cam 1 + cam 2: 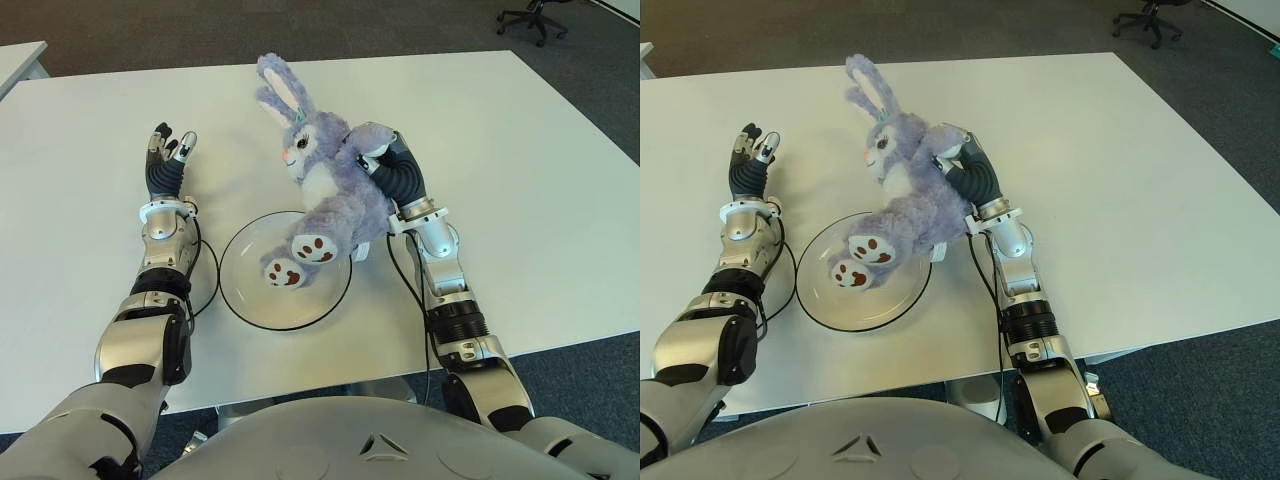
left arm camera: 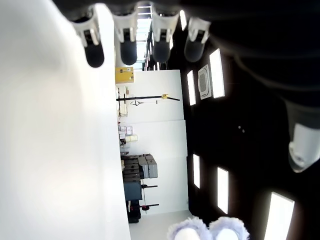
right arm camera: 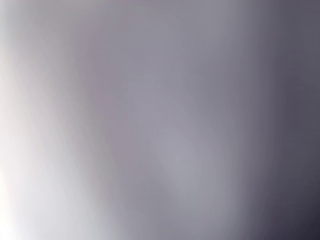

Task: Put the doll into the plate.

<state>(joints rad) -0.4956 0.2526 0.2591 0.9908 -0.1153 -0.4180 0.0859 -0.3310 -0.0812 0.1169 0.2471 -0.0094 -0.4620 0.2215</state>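
A purple plush rabbit doll (image 1: 325, 195) with white-lined ears, a pink nose and brown paw pads is held tilted above the white table (image 1: 520, 150). Its feet (image 1: 298, 262) hang over the clear round plate (image 1: 245, 290) with a dark rim; I cannot tell whether they touch it. My right hand (image 1: 385, 165) is shut on the doll's arm. The right wrist view is filled with grey plush. My left hand (image 1: 168, 150) shows left of the plate, fingers (image 2: 127, 45) straight and holding nothing. The doll's ear tips (image 2: 207, 230) show in the left wrist view.
A black cable (image 1: 205, 265) loops beside the plate on its left. The table's near edge (image 1: 330, 385) runs just this side of the plate. An office chair (image 1: 535, 15) stands on the carpet at the far right. Another table corner (image 1: 20, 60) shows at far left.
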